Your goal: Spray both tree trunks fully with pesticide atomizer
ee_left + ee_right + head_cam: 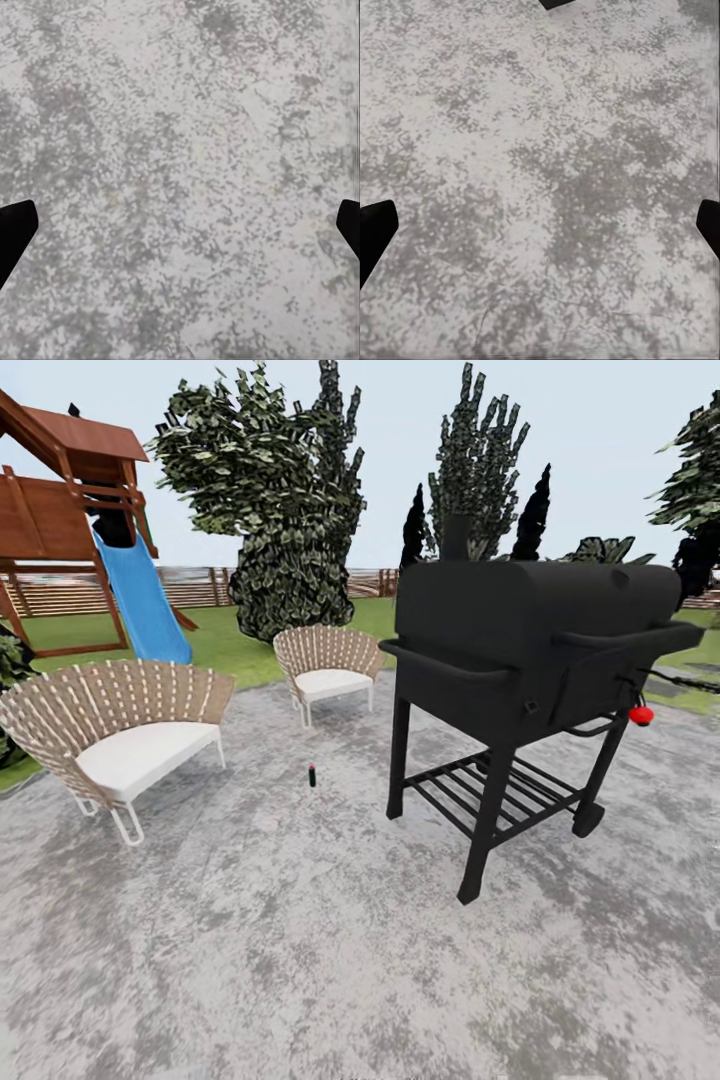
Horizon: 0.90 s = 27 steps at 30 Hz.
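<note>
Mottled grey paving [300,940] underfoot. Small dark pesticide atomizer with red tip [312,774] upright there, between white-cushioned wicker chair [120,735] and black barrel grill [530,670]. Left tool [180,229] and right tool [540,229] both spread wide, holding nothing, above bare paving.

Small dark pesticide atomizer [312,774] with reddish top, upright on grey paving [300,920], between chairs and grill

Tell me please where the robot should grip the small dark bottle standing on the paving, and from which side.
Probably around the middle of the bottle, from the near side, fingers level. It stands upright and slim on the open paving, chairs and grill standing apart from it. Details are too small to tell.
</note>
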Motion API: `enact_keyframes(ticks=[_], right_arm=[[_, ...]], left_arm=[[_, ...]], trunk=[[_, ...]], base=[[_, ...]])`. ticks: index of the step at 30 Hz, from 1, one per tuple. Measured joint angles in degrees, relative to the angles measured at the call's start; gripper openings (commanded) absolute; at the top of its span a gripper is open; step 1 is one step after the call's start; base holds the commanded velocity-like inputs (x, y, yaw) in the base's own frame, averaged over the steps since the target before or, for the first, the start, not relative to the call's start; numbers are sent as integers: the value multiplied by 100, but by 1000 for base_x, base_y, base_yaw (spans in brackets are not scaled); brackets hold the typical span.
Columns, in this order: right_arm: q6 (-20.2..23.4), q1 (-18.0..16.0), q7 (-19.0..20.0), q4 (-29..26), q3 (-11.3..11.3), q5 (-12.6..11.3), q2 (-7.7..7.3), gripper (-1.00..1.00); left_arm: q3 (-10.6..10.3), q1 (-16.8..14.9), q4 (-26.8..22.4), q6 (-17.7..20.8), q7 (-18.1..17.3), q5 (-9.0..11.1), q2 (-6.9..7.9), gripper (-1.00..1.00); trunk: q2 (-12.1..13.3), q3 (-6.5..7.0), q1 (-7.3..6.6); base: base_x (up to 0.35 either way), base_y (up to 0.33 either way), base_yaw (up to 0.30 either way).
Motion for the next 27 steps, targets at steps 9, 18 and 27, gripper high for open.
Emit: enact_keyframes(ticks=[9,18,27], right_arm=[[0,0,0,3,0,0,8,100],[0,0,0,3,0,0,9,100],[0,0,0,4,0,0,12,100]], left_arm=[[0,0,6,-3,0,0,0,100],[0,0,6,0,0,-5,-7,100],[0,0,7,-1,0,-8,-7,100]], trunk=[[-361,-203,198],[-722,-409,395],[-1083,-619,593]], base=[[0,0,-277],[0,0,-273],[0,0,-265]])
